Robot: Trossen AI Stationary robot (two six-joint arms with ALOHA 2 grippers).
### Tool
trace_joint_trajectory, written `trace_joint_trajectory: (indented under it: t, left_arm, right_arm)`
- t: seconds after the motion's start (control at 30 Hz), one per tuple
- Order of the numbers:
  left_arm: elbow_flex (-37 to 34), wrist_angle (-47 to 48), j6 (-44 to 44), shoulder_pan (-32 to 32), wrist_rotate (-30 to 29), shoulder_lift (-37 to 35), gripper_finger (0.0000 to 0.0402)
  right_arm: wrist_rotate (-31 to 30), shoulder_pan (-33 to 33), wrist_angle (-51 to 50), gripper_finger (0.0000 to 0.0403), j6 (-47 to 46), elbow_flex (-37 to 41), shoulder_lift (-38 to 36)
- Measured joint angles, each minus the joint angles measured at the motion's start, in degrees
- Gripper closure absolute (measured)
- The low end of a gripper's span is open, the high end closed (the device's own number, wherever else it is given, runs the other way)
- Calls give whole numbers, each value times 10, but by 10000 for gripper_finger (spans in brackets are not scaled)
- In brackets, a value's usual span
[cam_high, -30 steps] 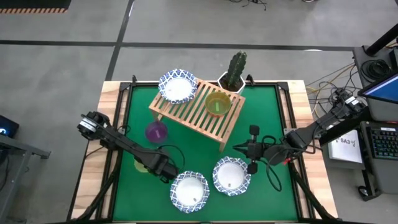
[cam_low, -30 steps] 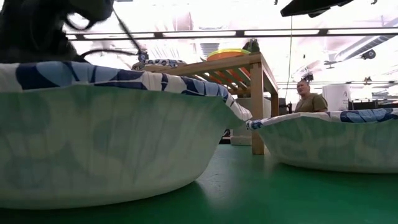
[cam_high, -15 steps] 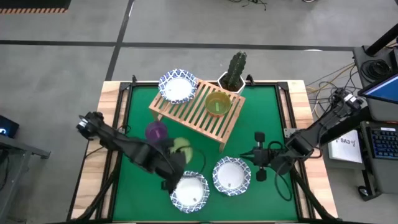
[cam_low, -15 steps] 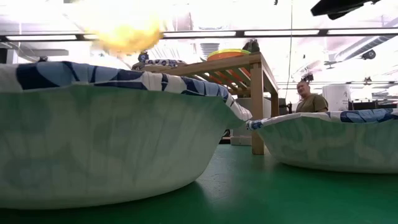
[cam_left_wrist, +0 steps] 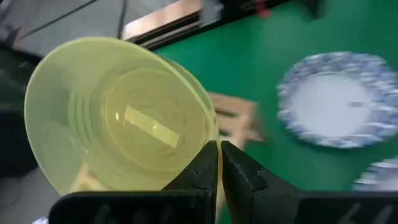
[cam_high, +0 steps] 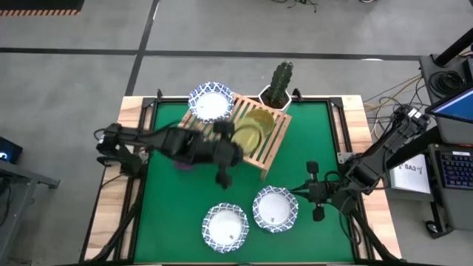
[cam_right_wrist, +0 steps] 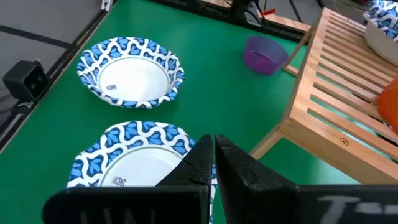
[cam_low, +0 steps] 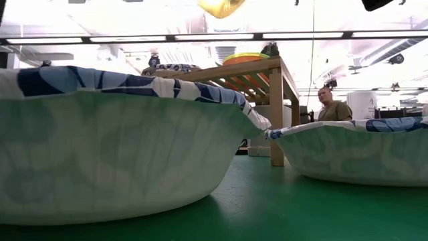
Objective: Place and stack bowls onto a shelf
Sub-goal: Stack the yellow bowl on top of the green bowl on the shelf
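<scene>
Yellow-green bowl (cam_left_wrist: 118,124) tilted sideways, left claw (cam_left_wrist: 219,163) pinching rim

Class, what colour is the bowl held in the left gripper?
Translucent yellow-green bowl, clearest in the left wrist view, pinched by the left gripper.

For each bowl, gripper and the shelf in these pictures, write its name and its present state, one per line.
Yellow-green bowl: held by left gripper, lifted over the shelf.
Left gripper: shut on the bowl's rim.
Right gripper: shut, empty, above a patterned bowl.
Two patterned bowls: upright on the mat.
Third patterned bowl: upright on shelf.
Purple bowl: upright on mat.
Shelf: standing.
</scene>
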State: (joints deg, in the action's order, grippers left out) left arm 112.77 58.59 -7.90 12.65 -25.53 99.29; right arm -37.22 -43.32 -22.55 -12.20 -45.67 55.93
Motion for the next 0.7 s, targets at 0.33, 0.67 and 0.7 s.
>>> trace_joint_trajectory:
  t: [0.33, 0.67, 0.7]
  left_arm:
    - [0, -88, -54, -139, 90, 50, 402]
    - [0, -84, -57, -160, 92, 77, 402]
    - [0, -85, -57, -161, 91, 77, 402]
  right_arm:
    - [-3, 0, -3, 394, -1, 0, -1]
    - [-3, 1, -8, 394, -2, 1, -1]
    - [-3, 1, -8, 394, -2, 1, -1]
